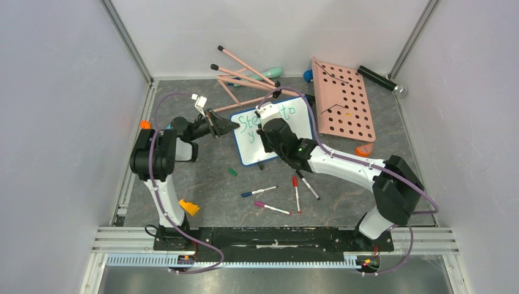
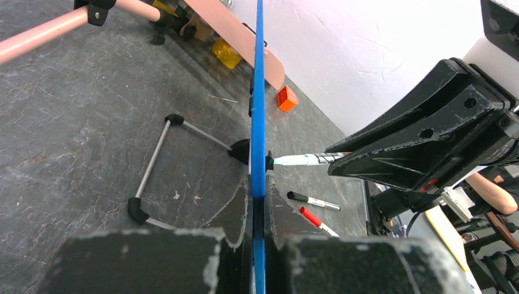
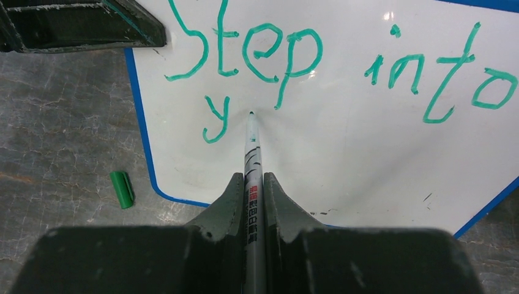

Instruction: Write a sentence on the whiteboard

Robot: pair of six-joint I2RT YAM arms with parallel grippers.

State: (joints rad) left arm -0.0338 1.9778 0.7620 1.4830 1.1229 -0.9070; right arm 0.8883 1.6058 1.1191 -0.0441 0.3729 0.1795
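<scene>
The whiteboard (image 1: 252, 147), white with a blue frame, stands tilted at mid-table. Green words "Step into" (image 3: 257, 49) fill its top line and a lone "y" (image 3: 215, 119) starts the second. My right gripper (image 3: 252, 184) is shut on a green marker (image 3: 251, 153), its tip touching the board just right of the "y". My left gripper (image 2: 258, 202) is shut on the board's blue left edge (image 2: 258, 92); in the top view it (image 1: 227, 125) sits at the board's left side. The right gripper (image 1: 267, 131) hangs over the board's middle.
A green cap (image 3: 122, 188) lies on the table left of the board. Blue, pink, red and black markers (image 1: 297, 191) lie in front. A pink holed board (image 1: 344, 101), pink rods (image 1: 245, 73), a black cylinder (image 1: 380, 79) and an orange wedge (image 1: 188, 207) lie around.
</scene>
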